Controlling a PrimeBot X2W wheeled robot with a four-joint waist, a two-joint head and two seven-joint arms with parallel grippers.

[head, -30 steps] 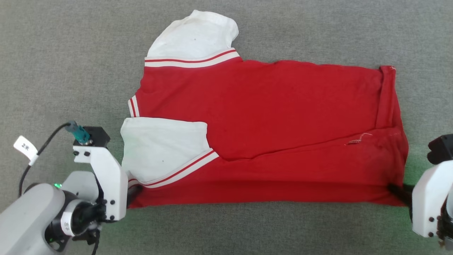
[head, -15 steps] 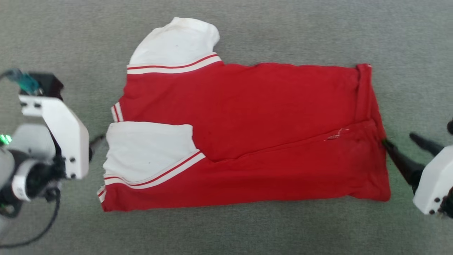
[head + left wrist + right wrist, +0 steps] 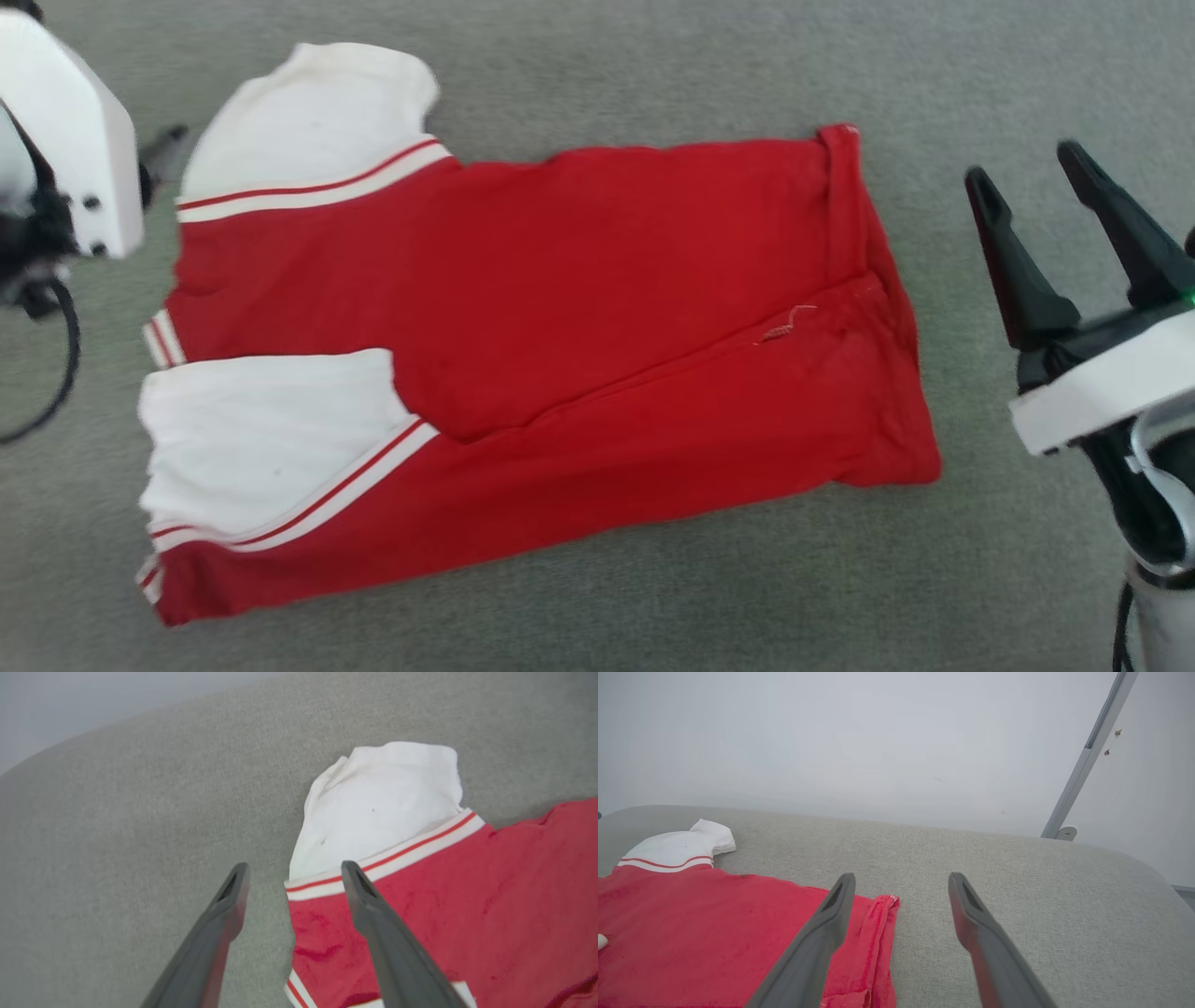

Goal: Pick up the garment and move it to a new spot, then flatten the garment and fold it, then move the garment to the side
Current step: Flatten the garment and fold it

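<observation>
The garment is a red shirt with white sleeves and red-and-white striped trim. It lies flat on the grey table, with its near long edge folded over and one white sleeve lying on top. My left gripper hovers at the far left by the other sleeve. In the left wrist view this gripper is open above the sleeve seam of the garment and holds nothing. My right gripper stands open and empty, clear of the hem. In the right wrist view it is raised beside the hem corner of the garment.
The grey padded table reaches past the shirt to a rounded far edge. Behind that edge stand a pale wall and a slanted metal pole. A black cable hangs from my left arm.
Both grippers have opened and let go of the shirt's near corners, then lifted away from it. The head camera has turned, so the shirt now sits further left and tilted.
</observation>
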